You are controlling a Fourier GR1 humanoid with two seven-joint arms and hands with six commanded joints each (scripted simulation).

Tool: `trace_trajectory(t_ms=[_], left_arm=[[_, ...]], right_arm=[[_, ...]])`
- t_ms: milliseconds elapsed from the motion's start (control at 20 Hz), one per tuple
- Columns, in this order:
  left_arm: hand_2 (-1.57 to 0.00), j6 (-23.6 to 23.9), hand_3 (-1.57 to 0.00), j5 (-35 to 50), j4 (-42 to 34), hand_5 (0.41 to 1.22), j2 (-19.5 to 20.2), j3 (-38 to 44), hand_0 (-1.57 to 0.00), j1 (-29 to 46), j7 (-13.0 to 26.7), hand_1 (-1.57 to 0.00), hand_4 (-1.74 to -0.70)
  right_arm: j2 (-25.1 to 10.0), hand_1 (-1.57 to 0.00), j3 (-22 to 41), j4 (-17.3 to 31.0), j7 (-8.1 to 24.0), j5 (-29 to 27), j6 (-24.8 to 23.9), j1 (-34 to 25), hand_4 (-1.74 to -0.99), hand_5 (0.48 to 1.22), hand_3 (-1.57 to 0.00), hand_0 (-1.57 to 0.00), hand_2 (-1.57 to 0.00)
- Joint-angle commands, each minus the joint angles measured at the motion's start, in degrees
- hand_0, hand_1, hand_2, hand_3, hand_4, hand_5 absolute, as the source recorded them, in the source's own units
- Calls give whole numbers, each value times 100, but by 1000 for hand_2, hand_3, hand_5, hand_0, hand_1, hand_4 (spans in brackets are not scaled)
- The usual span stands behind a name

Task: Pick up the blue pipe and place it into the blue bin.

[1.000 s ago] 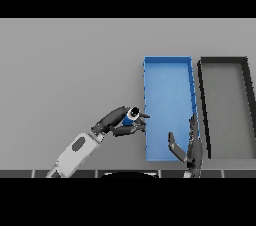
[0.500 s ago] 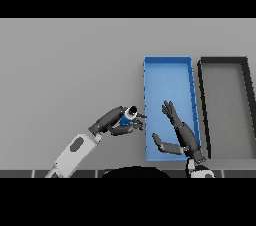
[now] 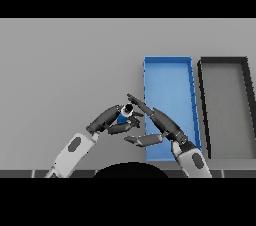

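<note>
We see a plain grey bench (image 3: 65, 70) filling the head view; on its right part lie two long open bins side by side, the blue bin (image 3: 168, 65) nearer the middle and a black bin (image 3: 224, 62) just beside it on the right, their long sides parallel and close but, as far as we can tell, not touching; the left hand (image 3: 111, 119) comes in from the lower left on a white and grey arm, and its fingers (image 3: 124, 128) are curled round the blue pipe (image 3: 124, 115), which we find held just left of the blue bin's near left wall, outside the bin and, it seems, lifted off the bench; only a small part of the pipe shows between the dark fingers, with a dark round end facing up; the right hand (image 3: 162, 122) comes in from the lower right and lies over the near left part of the blue bin, its fingers straight and apart, the longest reaching left to the pipe's top end, the thumb stretched out below towards the left hand; we cannot tell whether those fingertips actually touch the pipe.
</note>
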Motion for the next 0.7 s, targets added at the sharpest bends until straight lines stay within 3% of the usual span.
trace_trajectory(t_ms=[0,250,550,600,650], left_arm=[[-1571,-60,-1452,24,-26,1221,42,1,-1571,43,-142,-1571,-1729],[-1571,-228,-1511,182,80,1221,47,94,-1571,-27,-138,-1571,-1730],[-1571,-356,-1474,299,29,1221,47,123,-1571,-22,-27,-1571,-1720],[-1571,-402,-1395,312,52,1221,9,102,-1571,-59,2,-1567,-1717],[-1367,-367,-1150,94,66,1221,33,72,-1496,-32,-288,-1393,-1630]], right_arm=[[0,1,-10,-19,103,-60,36,-173,-1270,530,1,1,1],[244,1,26,230,419,-281,68,-1026,-1226,520,1,1,1],[409,-36,-97,864,660,-462,237,-1742,-1241,516,-11,-14,-68],[441,-83,-89,919,697,-501,273,-1857,-1268,519,-43,-54,-115],[454,-166,-70,1036,682,-508,344,-1901,-1308,523,-106,-138,-193]])
